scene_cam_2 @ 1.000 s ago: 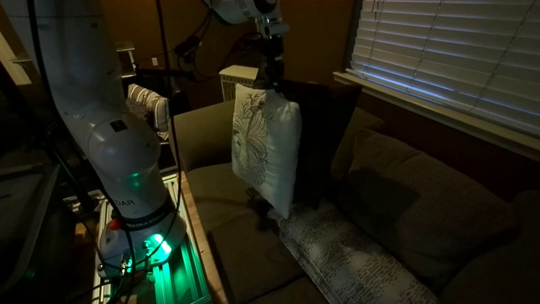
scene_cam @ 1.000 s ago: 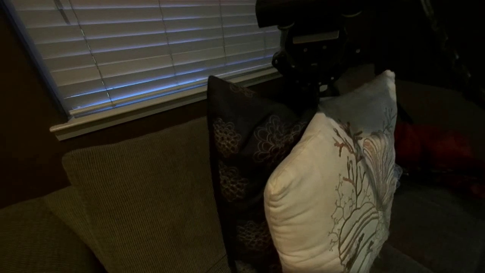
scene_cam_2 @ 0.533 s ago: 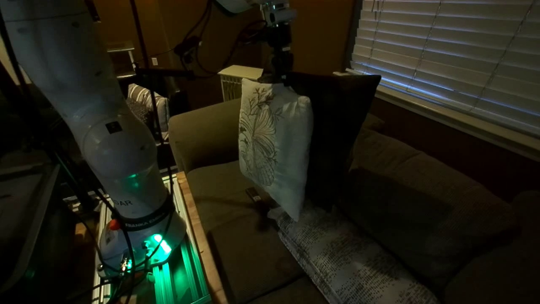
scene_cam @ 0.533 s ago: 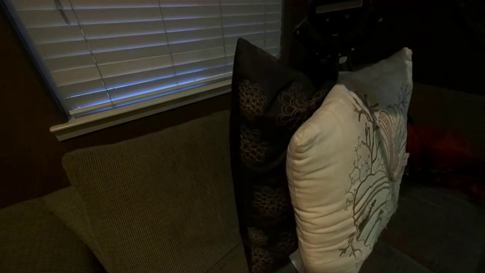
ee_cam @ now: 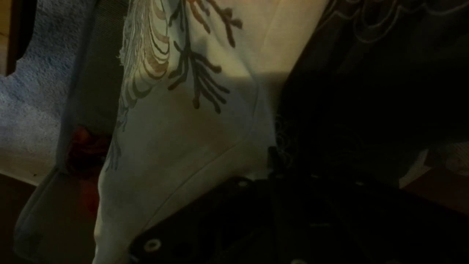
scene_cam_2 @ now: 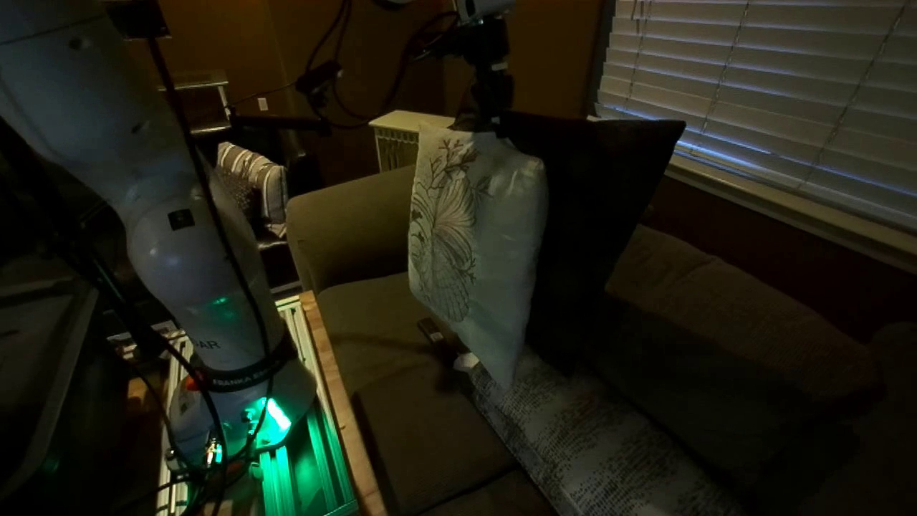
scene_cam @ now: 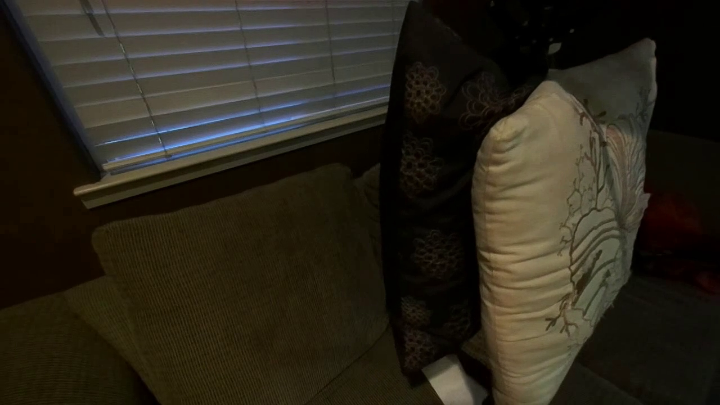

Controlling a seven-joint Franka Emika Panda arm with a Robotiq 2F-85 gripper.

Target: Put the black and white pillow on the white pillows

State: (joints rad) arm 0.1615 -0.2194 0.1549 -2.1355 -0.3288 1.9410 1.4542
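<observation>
The black and white pillow hangs upright under my gripper (scene_cam_2: 496, 129). Its black part (scene_cam: 439, 202) has pale flower stitching and its white part (scene_cam: 529, 236) has coral stitching. The two meet at the top, and I cannot tell if they are one piece. The gripper is shut on this top edge; in the wrist view one dark fingertip (ee_cam: 272, 157) shows where white meets black, the other is hidden. The white pillows show in an exterior view as a pale speckled cushion (scene_cam_2: 594, 444) lying on the sofa. The held pillow's lower corner overlaps its far end; contact cannot be told.
The sofa seat (scene_cam_2: 430, 423) holds a dark remote (scene_cam_2: 430, 331). Brown back cushions (scene_cam: 236, 281) stand below the window blinds (scene_cam: 225, 73). The sofa arm (scene_cam_2: 351, 222) is at the far end. A red cloth (scene_cam: 672, 219) lies behind the pillow. The robot base is beside the sofa.
My gripper and the held black and white pillow have moved together, rightward in both exterior views and upward. More of the back cushion shows, and a white flap appears under the black part. The speckled cushion stays.
</observation>
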